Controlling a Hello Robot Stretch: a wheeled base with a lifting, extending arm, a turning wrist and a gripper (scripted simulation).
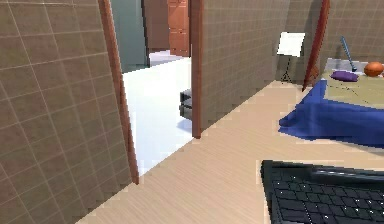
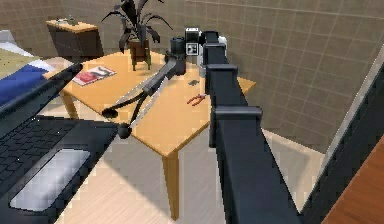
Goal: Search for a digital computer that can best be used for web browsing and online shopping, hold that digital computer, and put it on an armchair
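Observation:
A dark laptop with its keyboard and grey trackpad facing up hangs over the floor at the arm side view's lower left. It is clear of the wooden table. My gripper reaches down and left from the arm's far end, its thin fingers meet the laptop's far edge, and it holds the laptop. The same laptop's keyboard shows at the forward view's bottom right.
A doorway with a red-brown frame opens ahead onto a white floor. A bed with a blue cover carries an orange ball and a purple thing. The table bears a potted plant, a red book and a small red tool.

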